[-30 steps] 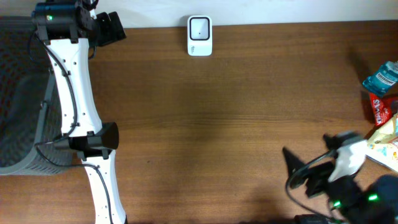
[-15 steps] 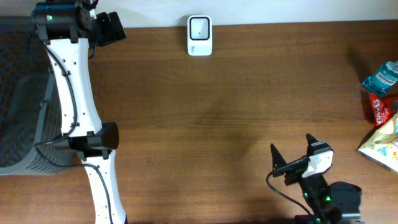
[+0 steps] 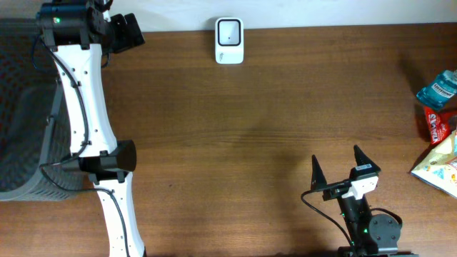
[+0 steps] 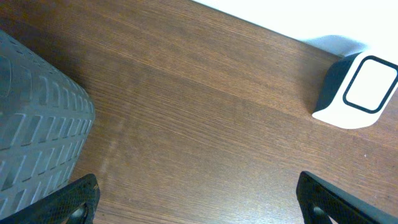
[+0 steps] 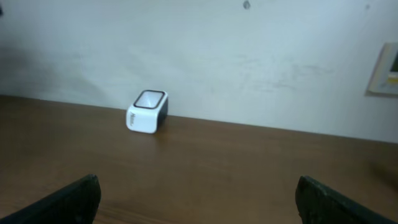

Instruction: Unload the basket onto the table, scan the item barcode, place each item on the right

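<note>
Items for scanning: blue bottle point(image 3: 441, 88), red packet point(image 3: 437, 123) and pale snack bag point(image 3: 439, 168), 3 close together at the table point(image 3: 250, 121) edge, well to the right of the right pincer point(image 3: 335, 157), none touched. Scanner point(image 3: 229, 41): white box with dark-framed window, at the wall edge, far ahead of the right pincer and a little to its left; ahead of the left pincer point(image 3: 132, 33) too, toward its right finger, apart from it. Fingers of the 2 pincers wide apart, holding nothing. Grey basket point(image 3: 21, 107) near, at the left of the left pincer.
</note>
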Robot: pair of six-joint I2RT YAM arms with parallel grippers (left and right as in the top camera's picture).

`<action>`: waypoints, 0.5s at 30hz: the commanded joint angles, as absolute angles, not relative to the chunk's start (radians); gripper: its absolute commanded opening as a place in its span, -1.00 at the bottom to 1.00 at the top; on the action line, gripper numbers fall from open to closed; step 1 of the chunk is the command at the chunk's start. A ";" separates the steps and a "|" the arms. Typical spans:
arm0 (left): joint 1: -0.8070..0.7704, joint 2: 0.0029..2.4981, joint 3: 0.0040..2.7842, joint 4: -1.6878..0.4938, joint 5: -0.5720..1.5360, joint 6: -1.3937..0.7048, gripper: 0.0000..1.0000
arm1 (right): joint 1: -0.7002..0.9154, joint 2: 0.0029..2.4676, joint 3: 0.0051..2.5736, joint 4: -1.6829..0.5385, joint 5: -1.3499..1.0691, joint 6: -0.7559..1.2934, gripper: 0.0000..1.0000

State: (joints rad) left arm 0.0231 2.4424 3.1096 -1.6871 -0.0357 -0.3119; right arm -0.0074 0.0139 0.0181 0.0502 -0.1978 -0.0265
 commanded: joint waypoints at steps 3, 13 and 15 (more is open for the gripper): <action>0.027 2.431 3.108 -1.688 -0.049 -0.321 0.98 | 0.000 0.003 0.006 -0.023 -0.147 -0.025 0.97; 0.027 2.431 3.108 -1.688 -0.049 -0.321 0.98 | 0.000 0.006 0.006 -0.065 -0.148 -0.019 0.97; 0.027 2.431 3.108 -1.688 -0.049 -0.321 0.99 | 0.000 0.006 0.006 -0.065 -0.148 -0.019 0.97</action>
State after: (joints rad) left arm 0.0231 2.4424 3.1096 -1.6875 -0.0357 -0.3119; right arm -0.0074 0.0139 0.0139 -0.0616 -0.1577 -0.0261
